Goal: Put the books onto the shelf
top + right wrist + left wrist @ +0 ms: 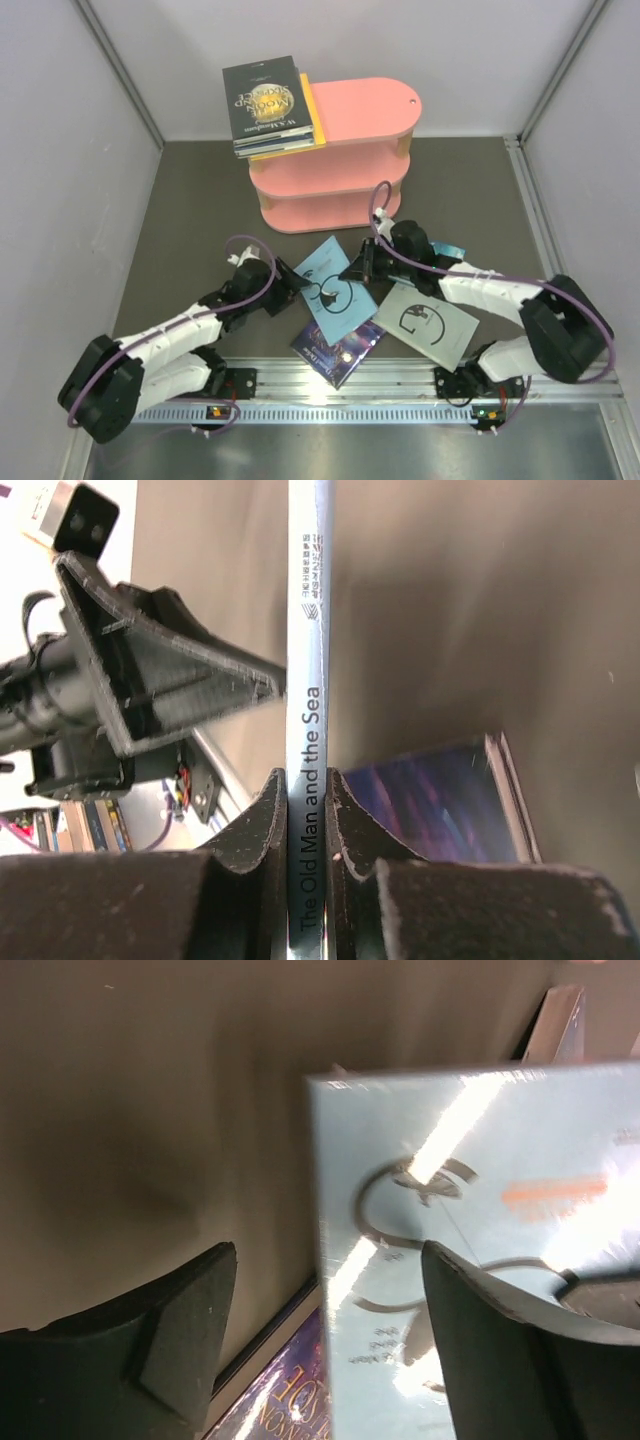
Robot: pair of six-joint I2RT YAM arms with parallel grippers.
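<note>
Overhead, the light blue book [338, 308] is shown between the arms, apart from the pink shelf [370, 110]; by the left wrist, the left fingers [180, 1350] are spread astride its edge; by the right wrist, the right fingers [255, 830] are clamped on its spine, so a steady lift shelfward is judged to be called for.

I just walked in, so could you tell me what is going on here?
The right end effector pinches the light blue book by its spine; the left end effector stands open at its edge. A stack of books sits on the shelf; a purple book and a grey book lie on the table.
</note>
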